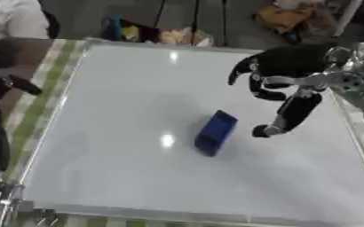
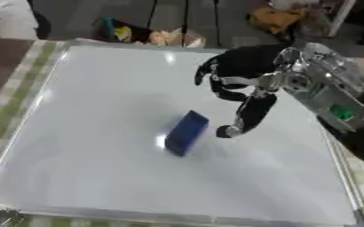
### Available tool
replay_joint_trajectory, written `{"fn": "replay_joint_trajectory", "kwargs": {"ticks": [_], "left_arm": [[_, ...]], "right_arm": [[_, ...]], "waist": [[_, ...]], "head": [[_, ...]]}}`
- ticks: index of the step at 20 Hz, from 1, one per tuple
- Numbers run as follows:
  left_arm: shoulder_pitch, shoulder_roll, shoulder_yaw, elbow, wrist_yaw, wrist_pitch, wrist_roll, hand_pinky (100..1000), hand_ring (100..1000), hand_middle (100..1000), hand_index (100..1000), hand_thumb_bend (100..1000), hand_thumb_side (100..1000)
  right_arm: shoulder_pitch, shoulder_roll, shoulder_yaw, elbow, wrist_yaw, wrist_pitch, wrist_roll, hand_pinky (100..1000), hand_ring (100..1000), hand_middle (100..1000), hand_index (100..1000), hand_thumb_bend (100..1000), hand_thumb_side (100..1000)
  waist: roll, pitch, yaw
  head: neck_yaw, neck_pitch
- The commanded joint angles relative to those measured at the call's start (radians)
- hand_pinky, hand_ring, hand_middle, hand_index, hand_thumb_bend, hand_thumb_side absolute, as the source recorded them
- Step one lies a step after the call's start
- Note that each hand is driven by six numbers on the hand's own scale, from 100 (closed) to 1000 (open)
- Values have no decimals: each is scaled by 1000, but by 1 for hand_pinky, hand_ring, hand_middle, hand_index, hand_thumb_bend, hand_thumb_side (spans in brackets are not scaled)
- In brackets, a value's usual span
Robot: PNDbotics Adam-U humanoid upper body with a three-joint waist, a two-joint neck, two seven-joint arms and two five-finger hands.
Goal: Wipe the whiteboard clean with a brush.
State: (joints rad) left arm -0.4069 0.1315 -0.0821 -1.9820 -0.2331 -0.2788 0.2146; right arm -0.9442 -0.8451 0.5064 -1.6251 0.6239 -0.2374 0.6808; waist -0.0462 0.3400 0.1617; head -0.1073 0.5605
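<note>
Whiteboard (image 1: pixel 100 177) fills most of the view, lying flat on a green-striped cloth (image 1: pixel 41 102); no marks show on its surface, only glare spots. At far left edge of the left eye view, dark parts of the left arm show; left hand's dark fingers can be made out too.

Brush (image 1: pixel 215 132) — a blue block eraser — rests near the board's centre, long axis running up-right to down-left, nothing touching it.

Handling, as judged: looks light and rigid, a small block that should slide easily on the slick board and could skate away if nudged from one side. Best hold would be across the two long sides, thumb on one, fingers on the other, from above.

Right hand (image 2: pixel 243 82) hangs just right of the brush, above the board, arm entering from the right. Fingers apart and partly curled, holding nothing; one long digit points down toward the board with its tip close beside the brush's upper end, not touching.
</note>
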Motion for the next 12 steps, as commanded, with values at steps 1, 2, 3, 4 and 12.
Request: {"fn": "replay_joint_trajectory", "kwargs": {"ticks": [1, 2, 3, 4, 12], "left_arm": [[-11, 10, -7, -18, 5, 0, -4, 435, 787, 690, 655, 100, 915], [-11, 10, -7, -18, 5, 0, -4, 435, 788, 690, 655, 100, 915], [-12, 10, -7, -18, 5, 0, -4, 435, 788, 690, 655, 100, 916], [-12, 10, -7, -18, 5, 0, -4, 435, 788, 690, 655, 100, 915], [-11, 12, -7, -18, 4, 1, -4, 435, 789, 690, 654, 100, 916]], "right_arm": [[-29, -3, -2, 22, -11, -20, 2, 862, 932, 830, 141, 454, 384], [-33, 0, 1, 31, -10, -26, 2, 862, 931, 829, 141, 454, 383], [-35, 4, 5, 38, -10, -33, 1, 860, 928, 829, 142, 452, 378], [-38, 6, 8, 44, -11, -41, 1, 860, 927, 830, 142, 446, 374], [-62, 24, 36, 63, -28, -124, -24, 876, 928, 840, 141, 425, 367]], "waist": [[0, -16, 1], [-1, -15, 1], [-1, -14, 2], [-1, -13, 2], [-7, -10, 5]], "head": [[-1, -1], [-2, -2], [-2, -3], [-3, -4], [-3, 0]]}}
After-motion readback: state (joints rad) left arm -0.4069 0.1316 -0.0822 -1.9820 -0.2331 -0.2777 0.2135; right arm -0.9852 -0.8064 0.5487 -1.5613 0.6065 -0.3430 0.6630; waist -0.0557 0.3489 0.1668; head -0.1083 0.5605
